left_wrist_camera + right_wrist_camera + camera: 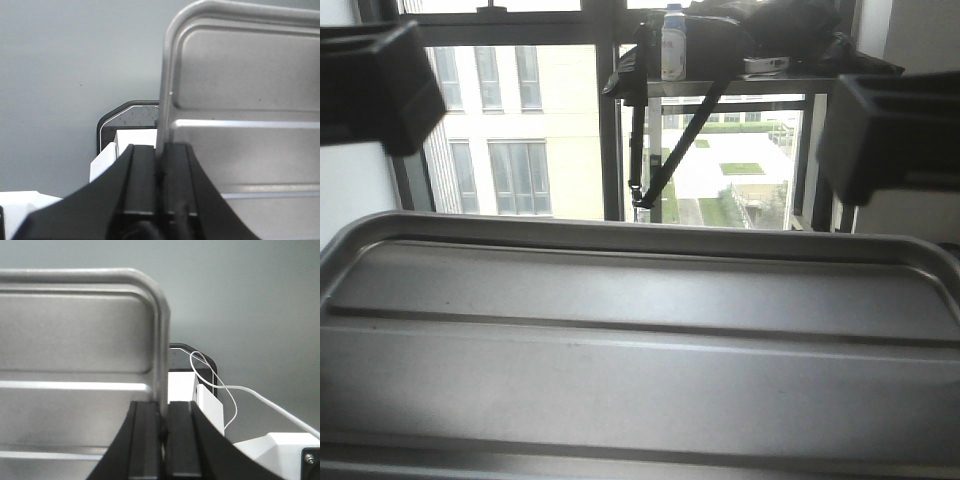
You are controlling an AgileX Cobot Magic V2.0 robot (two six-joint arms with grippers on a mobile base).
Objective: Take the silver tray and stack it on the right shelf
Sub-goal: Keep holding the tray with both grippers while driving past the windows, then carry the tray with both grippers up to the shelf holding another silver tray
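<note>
The silver tray (640, 330) fills the lower half of the front view, held up level close to the camera, its two lengthwise ribs showing. My left gripper (161, 150) is shut on the tray's (250, 100) left short rim. On the opposite short rim of the tray (75, 340), my right gripper (163, 407) is shut. In the front view, blurred black arm parts show at the upper left (370, 85) and upper right (895, 135); the fingertips there are hidden. The right shelf is out of view.
Behind the tray is a large window (520, 130) with buildings outside. A high ledge holds a white bottle (672, 42) and a black bag (770, 30), with a strap hanging down. A white cable (260, 400) and white robot parts lie below the right wrist.
</note>
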